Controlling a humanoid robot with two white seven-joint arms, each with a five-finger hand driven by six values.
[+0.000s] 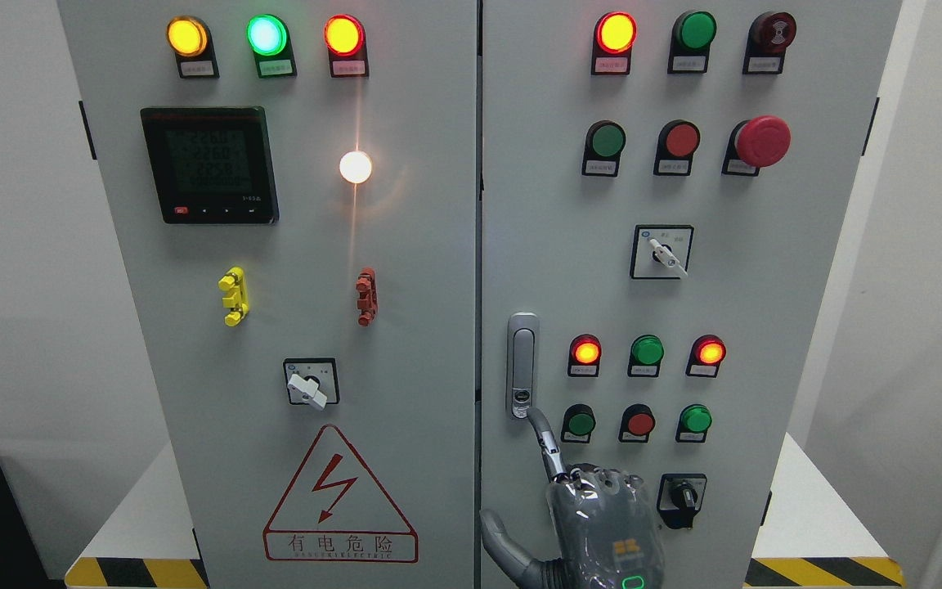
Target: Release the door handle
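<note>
On the right door (pixel 765 327) of the grey cabinet (pixel 438 245), close to that door's left edge and below mid-height: a silver door handle (pixel 522 364), upright and lying flat against the panel. Seen from the head camera only.

Up from the bottom edge, right of the middle: the right hand (pixel 602 515), back toward the camera. Index finger (pixel 545 442) stretched up and leftward, tip by the handle's lower end, just below the keyhole. Other fingers curled in at the knuckles, wrapped around nothing. Thumb (pixel 504 540) spread out to the left, near the seam between the doors. No grasp on the handle.

Just right of the handle: a row of three lamps (pixel 647 350), orange-lit, green, orange-lit. Under them, three round buttons (pixel 639 423), green, red, green, the leftmost just beside the raised finger. Just beside the hand's right side: a black rotary switch (pixel 681 495). Higher up the same door: a white selector switch (pixel 667 258), a red mushroom button (pixel 763 141), further lamps and buttons toward the top edge.

On the left door (pixel 405 393): a dark digital meter (pixel 209 164) near the upper left corner, a yellow clip (pixel 234 296), a red clip (pixel 365 296), a white selector knob (pixel 310 384), and a red warning triangle (pixel 340 499) toward the bottom edge. Bright glare spot (pixel 355 167) right of the meter.

Nothing between the finger and the handle. Lower part of the right door hidden behind the hand.
</note>
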